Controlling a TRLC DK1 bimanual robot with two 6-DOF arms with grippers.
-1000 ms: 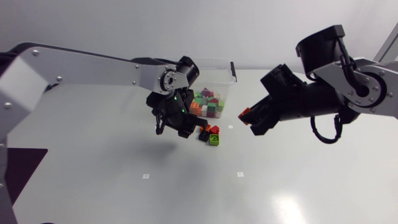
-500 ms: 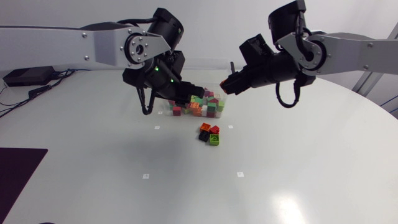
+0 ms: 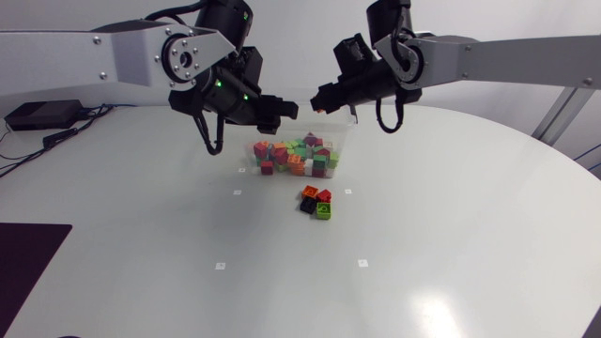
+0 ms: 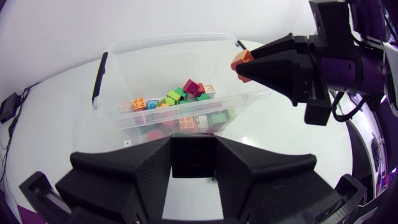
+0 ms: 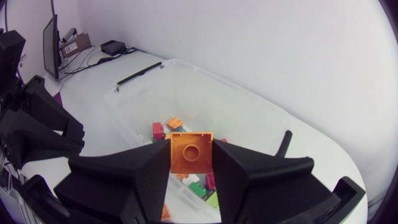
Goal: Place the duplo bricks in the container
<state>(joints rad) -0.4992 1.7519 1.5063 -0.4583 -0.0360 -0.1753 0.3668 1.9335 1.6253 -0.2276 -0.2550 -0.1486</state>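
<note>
A clear plastic container [image 3: 344,139] with several coloured duplo bricks [image 3: 293,156] inside stands at the table's far middle. My left gripper [image 3: 279,110] hangs over its left end, shut on a black brick [image 4: 194,155]. From the other side my right gripper [image 3: 320,104] hangs over the container's far right part, shut on an orange brick [image 5: 190,151]. In the left wrist view the container [image 4: 168,45] lies ahead of the fingers, with the right gripper [image 4: 244,62] beside it. A small cluster of red, orange, black and green bricks [image 3: 316,202] lies on the table in front of the container.
Small white marker squares [image 3: 220,266] dot the white round table. A dark mat [image 3: 28,249] lies at the near left edge. The two grippers hang close together, facing each other over the container.
Both arms have risen and swung toward the far side. The left gripper came away from the loose cluster with the black brick, and the right gripper moved left with the orange brick, over the container.
</note>
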